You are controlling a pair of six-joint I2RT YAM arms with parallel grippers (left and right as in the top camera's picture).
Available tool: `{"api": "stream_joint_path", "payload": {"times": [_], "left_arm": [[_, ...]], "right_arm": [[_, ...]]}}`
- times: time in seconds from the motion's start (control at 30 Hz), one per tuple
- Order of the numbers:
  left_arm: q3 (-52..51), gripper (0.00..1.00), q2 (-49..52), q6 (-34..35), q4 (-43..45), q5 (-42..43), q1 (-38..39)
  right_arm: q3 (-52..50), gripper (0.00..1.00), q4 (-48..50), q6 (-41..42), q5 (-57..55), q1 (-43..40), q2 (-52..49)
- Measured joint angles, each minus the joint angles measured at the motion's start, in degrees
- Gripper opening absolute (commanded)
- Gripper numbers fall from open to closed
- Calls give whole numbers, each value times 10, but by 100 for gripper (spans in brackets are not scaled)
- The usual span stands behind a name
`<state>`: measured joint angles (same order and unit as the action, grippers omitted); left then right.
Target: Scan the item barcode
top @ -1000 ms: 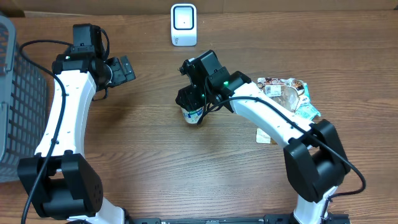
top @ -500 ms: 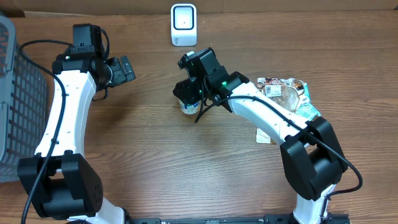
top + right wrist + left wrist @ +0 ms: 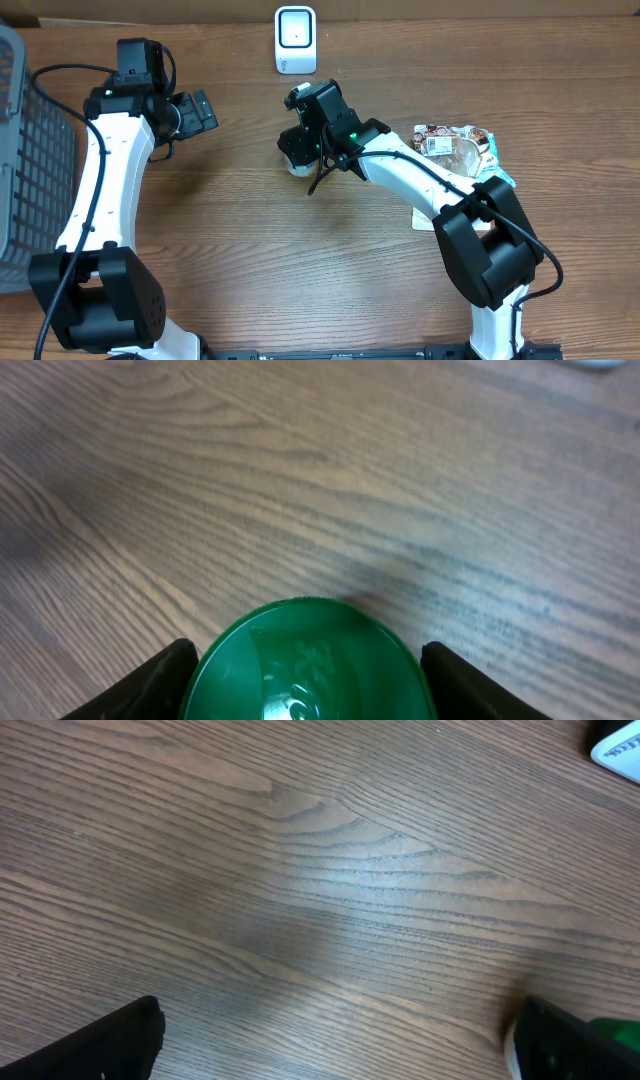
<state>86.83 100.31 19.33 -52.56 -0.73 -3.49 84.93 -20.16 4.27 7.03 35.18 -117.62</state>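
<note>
Green-lidded tub [image 3: 310,660] gripped by right claw [image 3: 299,156], fingers [image 3: 160,675] pressed against both sides of lid. Tub placed centrally on worktop [image 3: 250,260], nearer far edge. White scanner [image 3: 295,40] seen just beyond, at far edge. Snack packets [image 3: 455,148] piled toward right edge. Left claw [image 3: 200,110] spread wide, nothing held.

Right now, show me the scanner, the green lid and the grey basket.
scanner [image 3: 295,30], overhead view, its dark front window
green lid [image 3: 310,660], right wrist view, middle of its top
grey basket [image 3: 35,170], overhead view, its mesh wall
</note>
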Motion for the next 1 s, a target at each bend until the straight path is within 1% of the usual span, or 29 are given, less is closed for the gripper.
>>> {"api": "stream_joint_path", "payload": {"times": [0.47,0.53,0.57,0.63,0.67,0.8,0.9,1.0], "left_arm": [[0,100,0,0,0,0,0],[0,100,0,0,0,0,0],[0,100,0,0,0,0,0],[0,100,0,0,0,0,0],[0,100,0,0,0,0,0],[0,100,0,0,0,0,0],[0,100,0,0,0,0,0],[0,100,0,0,0,0,0]], "right_arm": [[0,76,-36,0,-5,-1,0],[0,79,-47,0,-6,-1,0],[0,84,-53,-5,-5,-1,0],[0,91,-65,-31,-5,-2,0],[0,99,-65,-44,-6,-2,0],[16,100,-112,-123,-7,-2,0],[62,100,-164,-207,-11,-2,0],[97,100,-169,-262,-15,-2,0]]}}
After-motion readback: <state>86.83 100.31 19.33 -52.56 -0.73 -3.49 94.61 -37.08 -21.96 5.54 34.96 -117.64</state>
